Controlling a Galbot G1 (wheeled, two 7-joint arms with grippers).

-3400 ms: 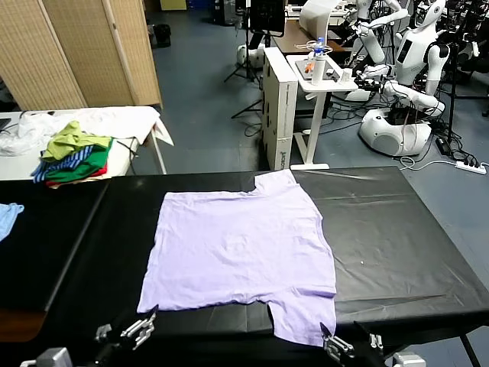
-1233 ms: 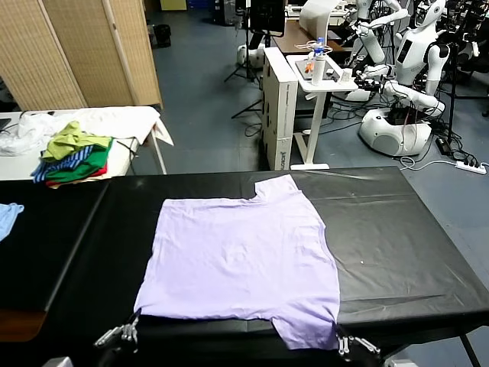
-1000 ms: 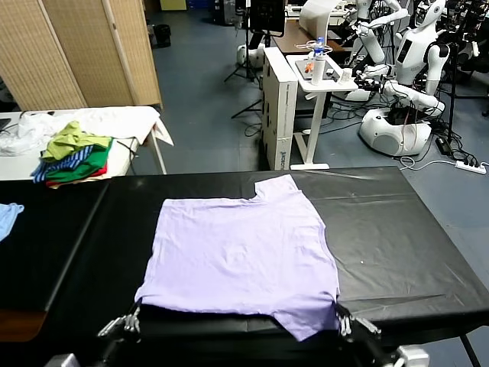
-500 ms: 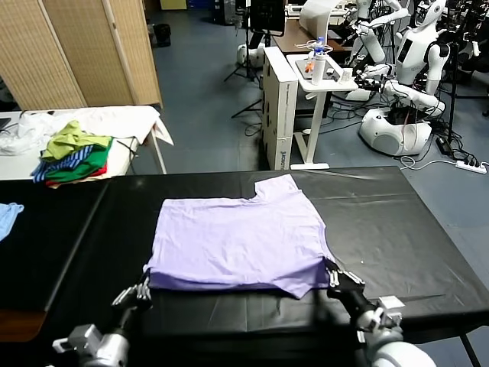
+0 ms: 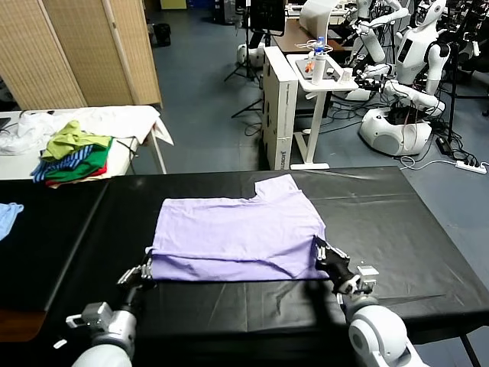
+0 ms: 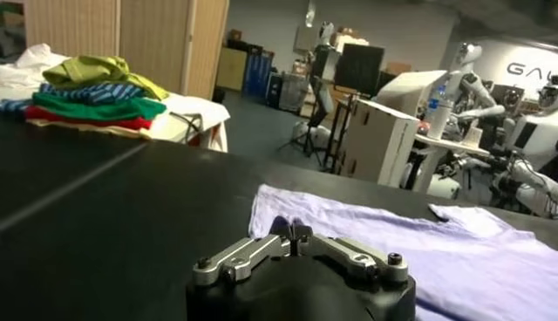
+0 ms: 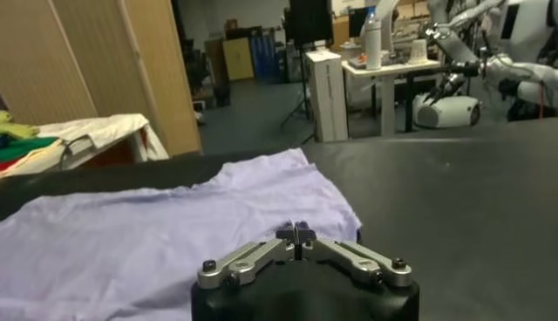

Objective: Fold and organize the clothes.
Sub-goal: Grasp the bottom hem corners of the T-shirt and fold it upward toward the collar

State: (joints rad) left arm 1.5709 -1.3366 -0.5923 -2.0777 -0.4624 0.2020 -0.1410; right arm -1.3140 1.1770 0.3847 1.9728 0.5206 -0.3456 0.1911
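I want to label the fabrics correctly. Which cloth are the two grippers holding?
The lavender T-shirt spread on the black table, not the green, striped and red pile on the side table.

One thin lavender short-sleeved T-shirt (image 5: 238,229) is lying on one black-covered table (image 5: 397,222). Two metal robot grippers are showing: the left gripper (image 5: 147,265) and the right gripper (image 5: 319,246). One pile of green, blue-striped and red garments (image 5: 72,157) is sitting on one white side table (image 5: 137,122). One light blue cloth (image 5: 8,215) is peeking in. One clear plastic bottle (image 5: 318,63) is standing on one white desk (image 5: 336,80).
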